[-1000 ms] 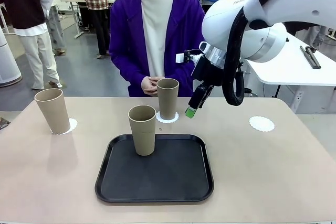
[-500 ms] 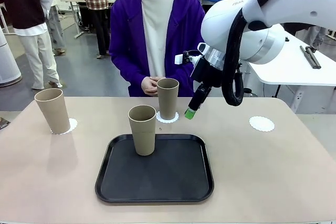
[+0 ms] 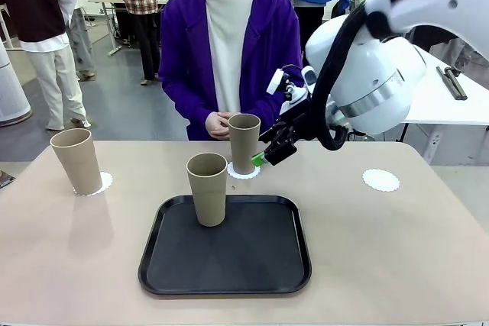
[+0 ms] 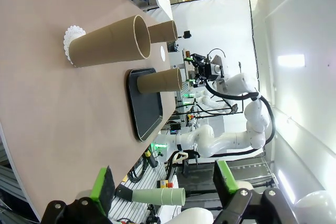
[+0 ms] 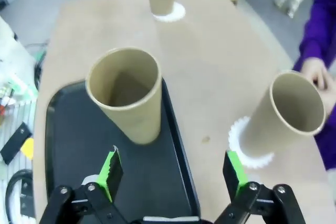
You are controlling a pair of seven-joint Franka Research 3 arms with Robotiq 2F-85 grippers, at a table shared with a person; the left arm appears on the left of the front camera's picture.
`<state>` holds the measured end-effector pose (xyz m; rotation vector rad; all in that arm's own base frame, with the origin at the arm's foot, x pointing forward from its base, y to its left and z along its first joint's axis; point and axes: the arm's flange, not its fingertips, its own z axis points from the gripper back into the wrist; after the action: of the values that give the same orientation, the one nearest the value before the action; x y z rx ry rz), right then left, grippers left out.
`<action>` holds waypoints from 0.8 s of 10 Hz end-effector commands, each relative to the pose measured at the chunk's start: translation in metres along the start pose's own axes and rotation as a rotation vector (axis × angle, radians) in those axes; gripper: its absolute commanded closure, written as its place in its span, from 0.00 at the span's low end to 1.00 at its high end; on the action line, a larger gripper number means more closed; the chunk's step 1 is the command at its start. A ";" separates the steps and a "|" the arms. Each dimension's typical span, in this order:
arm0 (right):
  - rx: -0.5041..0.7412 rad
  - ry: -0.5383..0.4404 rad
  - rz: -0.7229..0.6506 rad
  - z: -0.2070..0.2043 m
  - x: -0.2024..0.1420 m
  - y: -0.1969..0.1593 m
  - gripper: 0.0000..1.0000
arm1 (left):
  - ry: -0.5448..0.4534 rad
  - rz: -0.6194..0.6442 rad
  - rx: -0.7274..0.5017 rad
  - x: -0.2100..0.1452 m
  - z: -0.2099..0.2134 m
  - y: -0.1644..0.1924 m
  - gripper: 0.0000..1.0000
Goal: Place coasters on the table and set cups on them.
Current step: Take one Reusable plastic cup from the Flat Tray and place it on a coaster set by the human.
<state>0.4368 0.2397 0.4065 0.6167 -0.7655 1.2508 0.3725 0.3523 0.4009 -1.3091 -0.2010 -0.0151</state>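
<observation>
A beige table (image 3: 397, 265). At lower centre, a black tray (image 3: 260, 265) holds one cup (image 3: 207, 188). Farther back, the left cup (image 3: 76, 159) and centre cup (image 3: 244, 143) each stand on a coaster. A third coaster (image 3: 380, 180) lies bare at right. The right gripper (image 3: 263, 158), beside the centre cup, and the left gripper (image 4: 164, 184) both gape wide, empty.

No writing, label, brand mark, number or sign can be read on anything here.
</observation>
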 end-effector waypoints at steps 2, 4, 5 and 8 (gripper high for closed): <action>0.150 -0.106 -0.041 -0.011 -0.053 0.008 0.00 | -0.001 0.008 0.006 -0.001 0.001 -0.001 0.00; 0.178 -0.168 0.017 -0.015 -0.068 0.010 0.00 | -0.001 0.008 0.006 -0.001 0.001 -0.001 0.00; 0.178 -0.198 0.045 -0.016 -0.074 0.011 0.00 | -0.001 0.008 0.006 -0.001 0.001 -0.001 0.00; 0.140 -0.268 0.158 -0.028 -0.094 0.017 0.00 | -0.001 0.008 0.006 -0.001 0.001 -0.001 0.00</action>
<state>0.4184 0.2065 0.3331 0.8633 -0.9020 1.3775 0.3724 0.3523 0.4009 -1.3091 -0.2011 -0.0150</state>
